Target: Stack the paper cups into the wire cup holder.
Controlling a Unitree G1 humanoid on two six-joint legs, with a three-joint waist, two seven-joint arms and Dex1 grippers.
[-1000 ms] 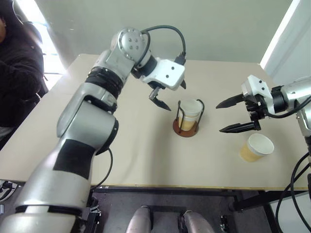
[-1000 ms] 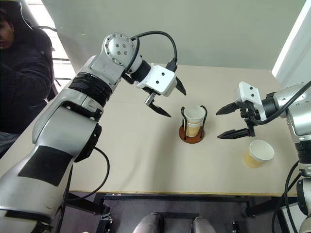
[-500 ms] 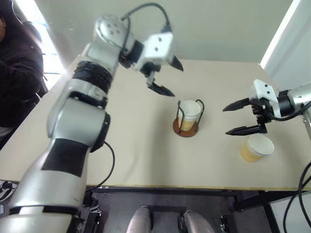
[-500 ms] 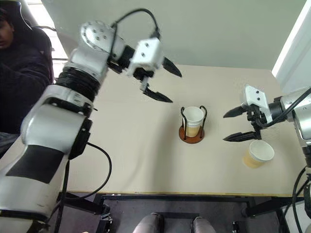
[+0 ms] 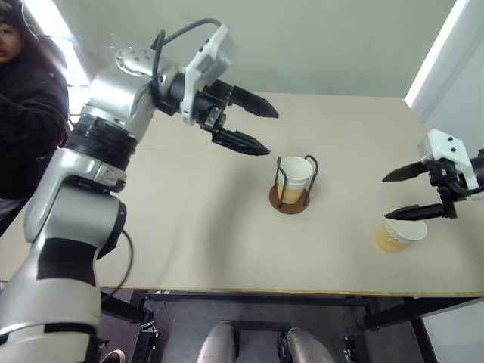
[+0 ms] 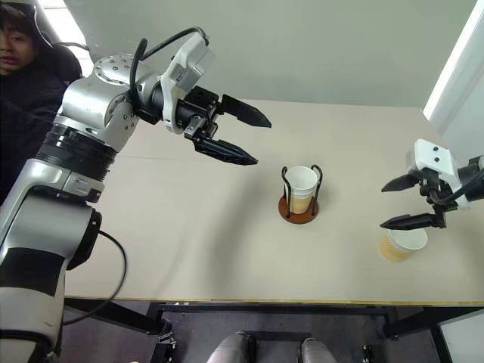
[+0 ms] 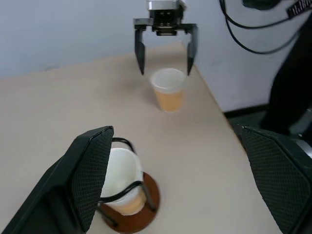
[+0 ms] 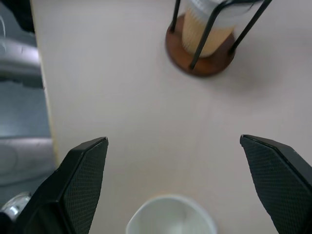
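On the beige table [image 6: 189,227], the wire cup holder [image 6: 299,204] holds stacked paper cups [image 6: 302,184], with the spread-fingered left gripper [image 6: 252,141] raised left of it and the spread-fingered right gripper [image 6: 387,204] right of it, directly over a lone cup [image 6: 401,243].

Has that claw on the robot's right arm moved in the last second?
Yes. The right gripper, open, has drawn away from the wire cup holder and now hangs above the loose paper cup.
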